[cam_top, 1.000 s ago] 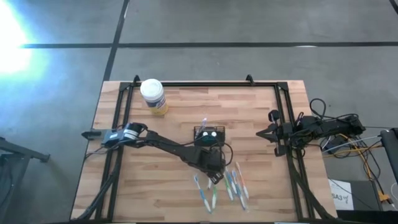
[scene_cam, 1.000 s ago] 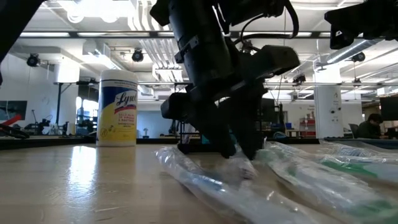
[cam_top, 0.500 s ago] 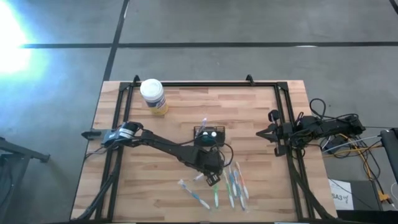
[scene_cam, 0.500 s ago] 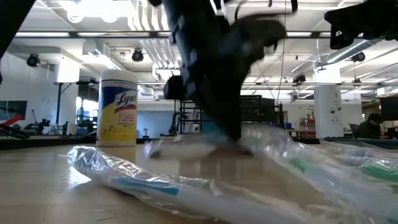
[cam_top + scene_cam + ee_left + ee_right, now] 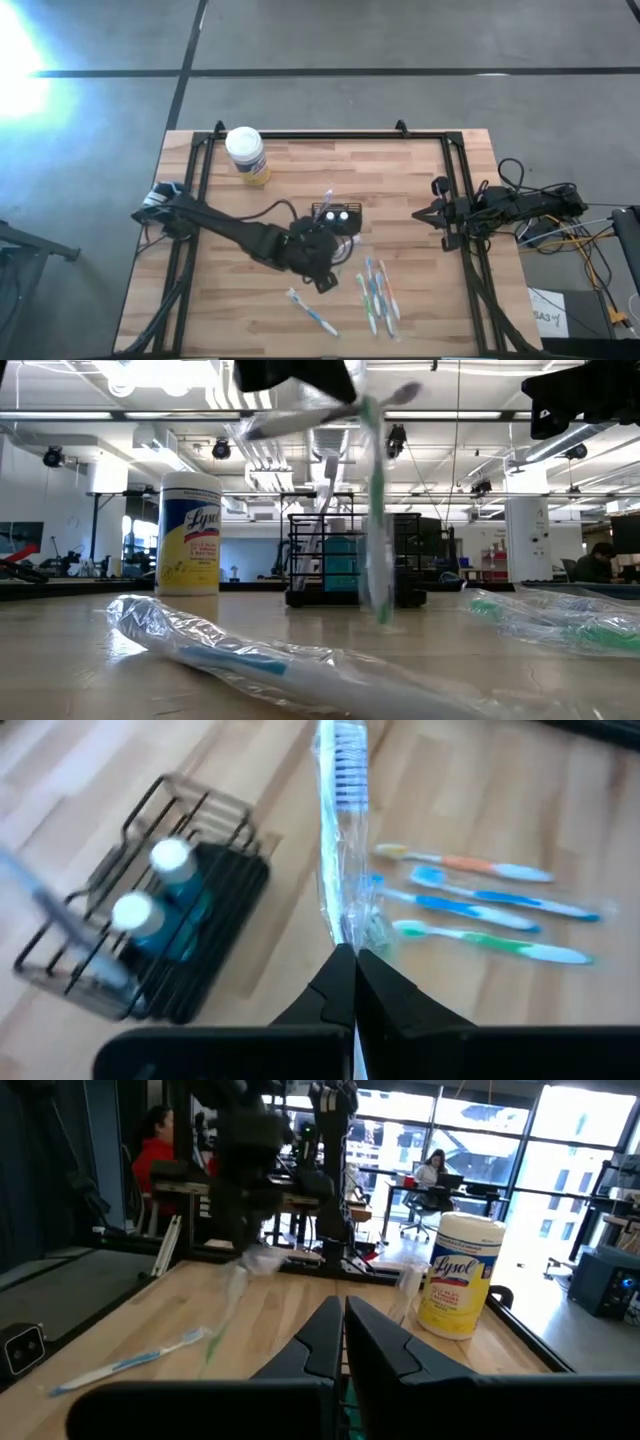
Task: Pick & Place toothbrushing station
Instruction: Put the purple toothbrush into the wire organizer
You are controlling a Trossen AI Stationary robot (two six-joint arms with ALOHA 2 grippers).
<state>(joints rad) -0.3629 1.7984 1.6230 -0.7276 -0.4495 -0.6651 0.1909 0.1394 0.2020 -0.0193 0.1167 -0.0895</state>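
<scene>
The toothbrushing station [image 5: 335,215], a black wire holder with two white-capped blue bottles [image 5: 150,915], stands upright at mid-table. My left gripper [image 5: 322,278] hovers just near of it, shut on a toothbrush in a clear wrapper [image 5: 342,830]. Several loose toothbrushes [image 5: 378,292] lie flat to its right, and one wrapped toothbrush [image 5: 310,312] lies nearer the front edge. My right gripper [image 5: 418,215] waits shut by the table's right rail, holding nothing. My left gripper pinches the wrapped toothbrush's handle [image 5: 346,932] between its two fingertips, wrapper included. The brush [image 5: 375,510] runs on along the fingers, bristle head [image 5: 345,750] farthest from them. In the low view it lies nearly level at the fingertips, with a second, green brush hanging near upright below it, both lifted off the table.
A yellow Lysol wipes jar [image 5: 247,155] with a white lid stands at the far left. Black rails [image 5: 455,170] frame the table's left, right and far sides. People sit in the room beyond the table [image 5: 160,1140].
My left gripper has shut on a wrapped toothbrush in the pile, then risen and gone a little toward the table's left, lifting the brush clear. One wrapped toothbrush was pushed out of the pile toward the left and now lies still.
</scene>
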